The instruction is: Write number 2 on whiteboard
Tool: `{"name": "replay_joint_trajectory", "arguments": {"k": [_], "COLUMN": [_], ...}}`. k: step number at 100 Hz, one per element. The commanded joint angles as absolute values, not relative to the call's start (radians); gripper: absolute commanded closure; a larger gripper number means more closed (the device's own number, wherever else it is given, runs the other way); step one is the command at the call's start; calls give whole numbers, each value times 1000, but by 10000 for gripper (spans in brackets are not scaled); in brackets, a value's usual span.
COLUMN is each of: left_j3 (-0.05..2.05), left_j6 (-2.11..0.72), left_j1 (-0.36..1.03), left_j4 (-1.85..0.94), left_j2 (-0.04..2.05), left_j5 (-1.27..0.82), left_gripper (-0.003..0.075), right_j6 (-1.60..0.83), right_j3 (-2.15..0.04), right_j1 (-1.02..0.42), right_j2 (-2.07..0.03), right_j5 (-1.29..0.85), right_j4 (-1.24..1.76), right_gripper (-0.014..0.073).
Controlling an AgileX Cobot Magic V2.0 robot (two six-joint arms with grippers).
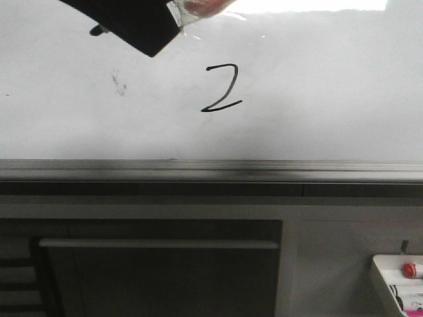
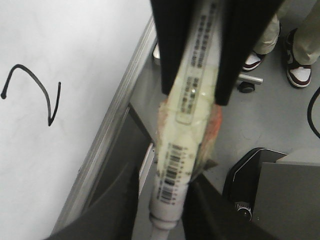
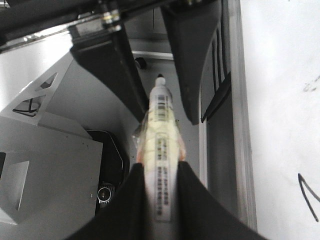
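Front view: the whiteboard (image 1: 317,79) fills the upper half, with its grey bottom rail (image 1: 211,168) running across. The number 2 (image 1: 221,88) sits near the board's middle, drawn in thin black line, angular like a Z, and it looks complete. A faint dark smudge (image 1: 119,82) lies well to its left. A dark gripper part (image 1: 129,23) with taped marker stuff beside it hangs at the top edge, apart from the digit. A small white tray of markers (image 1: 400,281) sits at lower right, below the board.

Left wrist view: the left gripper (image 2: 192,95) has its jaws open around the tip end of a marker (image 2: 187,130) wrapped in yellowish tape. The digit shows on the board beside it, not touched by the marker.

Right wrist view: the right gripper (image 3: 160,165) has its jaws pressed onto the same taped marker (image 3: 161,135), its tip well off the board.

Step in hand: writing appears finished; both grippers are together at one marker.

Next move calls for: keeping the tip clear of the board so no stray mark lands by the digit.
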State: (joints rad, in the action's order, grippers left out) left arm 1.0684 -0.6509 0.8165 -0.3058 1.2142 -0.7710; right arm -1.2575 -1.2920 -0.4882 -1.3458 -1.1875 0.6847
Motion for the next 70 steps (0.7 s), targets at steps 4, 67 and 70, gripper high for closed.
{"name": "replay_joint_trajectory", "arguments": {"k": [4, 67, 70], "left_j3": [1102, 1102, 1102], "left_j6": [-651, -651, -651], "left_j1": [824, 824, 824], "left_j4": [-326, -308, -298], "left_j2": [1194, 1194, 1194], "left_j5": [-717, -697, -697], "left_gripper": [594, 639, 639], "right_j6": [-1263, -1237, -1231], "right_j3": [-1322, -1322, -1322], "right_j1": [-489, -473, -466], "right_j2": [-1314, -1288, -1277], "right_j5": [-1193, -1155, -1153], "right_j4": [741, 719, 711], "right_gripper": [649, 309, 309]}}
